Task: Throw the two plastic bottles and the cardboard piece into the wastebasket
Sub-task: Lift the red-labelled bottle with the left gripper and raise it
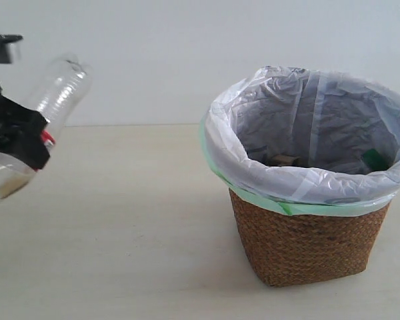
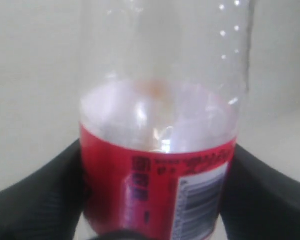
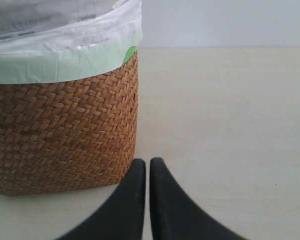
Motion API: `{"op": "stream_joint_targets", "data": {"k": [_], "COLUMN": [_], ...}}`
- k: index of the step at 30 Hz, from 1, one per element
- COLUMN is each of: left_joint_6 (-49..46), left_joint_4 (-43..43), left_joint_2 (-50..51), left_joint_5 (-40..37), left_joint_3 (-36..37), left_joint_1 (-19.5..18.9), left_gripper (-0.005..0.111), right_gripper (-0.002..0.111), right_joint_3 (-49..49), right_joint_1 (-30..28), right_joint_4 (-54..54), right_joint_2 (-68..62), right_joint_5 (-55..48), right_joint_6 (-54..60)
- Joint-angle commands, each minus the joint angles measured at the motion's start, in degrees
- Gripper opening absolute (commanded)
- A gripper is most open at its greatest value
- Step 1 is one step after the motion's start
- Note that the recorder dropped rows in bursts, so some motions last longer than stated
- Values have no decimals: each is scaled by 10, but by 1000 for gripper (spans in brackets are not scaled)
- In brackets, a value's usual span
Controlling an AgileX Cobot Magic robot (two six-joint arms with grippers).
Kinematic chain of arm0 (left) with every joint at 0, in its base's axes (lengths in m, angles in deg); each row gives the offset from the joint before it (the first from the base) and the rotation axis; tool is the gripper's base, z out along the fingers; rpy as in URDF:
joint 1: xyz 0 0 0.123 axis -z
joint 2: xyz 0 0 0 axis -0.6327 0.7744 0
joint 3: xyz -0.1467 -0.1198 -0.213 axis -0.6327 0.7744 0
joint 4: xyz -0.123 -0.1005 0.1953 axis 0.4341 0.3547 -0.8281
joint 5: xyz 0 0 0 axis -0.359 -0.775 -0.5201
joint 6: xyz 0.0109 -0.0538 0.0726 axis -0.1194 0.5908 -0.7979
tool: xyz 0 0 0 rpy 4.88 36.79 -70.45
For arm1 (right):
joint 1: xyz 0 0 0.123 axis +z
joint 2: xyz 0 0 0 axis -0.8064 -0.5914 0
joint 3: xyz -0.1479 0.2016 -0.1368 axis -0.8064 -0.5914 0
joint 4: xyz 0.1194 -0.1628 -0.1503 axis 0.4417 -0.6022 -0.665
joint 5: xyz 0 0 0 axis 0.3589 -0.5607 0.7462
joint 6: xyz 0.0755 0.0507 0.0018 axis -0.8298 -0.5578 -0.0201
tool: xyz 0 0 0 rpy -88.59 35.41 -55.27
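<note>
The left gripper (image 2: 152,202) is clamped on the slim red-labelled bottle (image 1: 59,90), a black finger pressed to each side of the label. It hangs above the table (image 1: 133,227), well off at nine o'clock from the wastebasket (image 1: 307,243), clear end tilted up toward one o'clock. The right gripper (image 3: 147,172) sits low near the wicker wall, fingers together, holding nothing.

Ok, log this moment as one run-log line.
left gripper: gripping red-label bottle, raised, tilted | right gripper: closed, empty, near wastebasket | status: bottle not yet binned
</note>
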Motion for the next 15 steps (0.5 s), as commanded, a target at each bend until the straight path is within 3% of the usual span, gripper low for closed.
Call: {"op": "stream_joint_targets", "data": {"k": [1,9,15], "left_joint_6": [39,114,137], "left_joint_4": [-7,-144,-150], "left_joint_2": [-103,-189,-190], "left_joint_5": [0,-66,-66], "left_joint_3": [38,79,85], "left_joint_1": [-45,-138,-153], "left_gripper": [4,4,4], "right_gripper": [0,0,0], "right_joint_3": [0,0,0], "right_joint_1": [1,1,1], "right_joint_4": [-1,-1,-1], "right_joint_2": [3,3,3], "right_joint_5": [4,4,4], "right_joint_6": [0,0,0]}}
